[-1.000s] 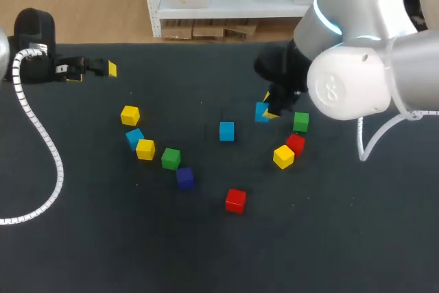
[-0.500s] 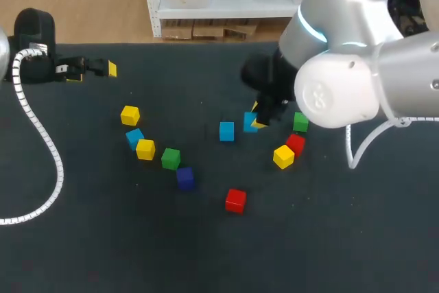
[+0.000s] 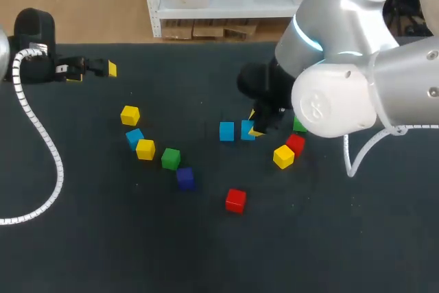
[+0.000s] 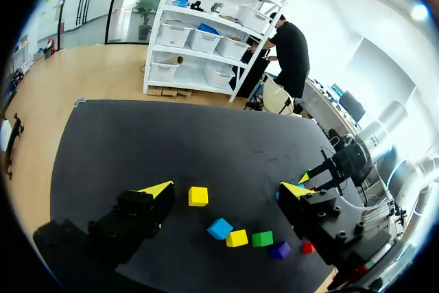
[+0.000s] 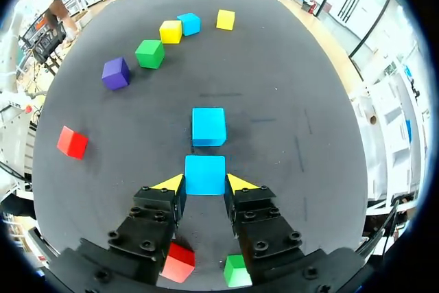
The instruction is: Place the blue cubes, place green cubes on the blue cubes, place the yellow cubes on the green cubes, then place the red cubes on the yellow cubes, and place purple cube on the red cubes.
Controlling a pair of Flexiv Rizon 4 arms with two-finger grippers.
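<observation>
While a lone red cube (image 3: pixel 235 200) sits at the near side of the dark table (image 3: pixel 82 238), a purple cube (image 3: pixel 184 178) lies just beyond, to its L, starting a curved row: green cube (image 3: pixel 170 158), yellow cube (image 3: pixel 145 149), a tilted L blue cube (image 3: pixel 134 137) just beside it, then a 2nd yellow cube (image 3: pixel 129 115) slightly apart. Over on the R, a 3rd yellow cube (image 3: pixel 283 156), 2nd red cube (image 3: pixel 295 144) & 2nd green cube (image 5: pixel 236 270) bunch close together beneath the R arm (image 3: pixel 343 94), the green partly hidden from overhead. Approx. mid-table, the R claw (image 5: pixel 205 182) pinches a held blue cube (image 5: pixel 205 173) from both sides, fingers pressed to its faces; it is just beside a free blue cube (image 5: pixel 208 126), a thin gap btwn them. Farthest back, by the L edge, the L claw (image 4: pixel 226 189) hangs spread wide w/ nothing btwn its fingers.
</observation>
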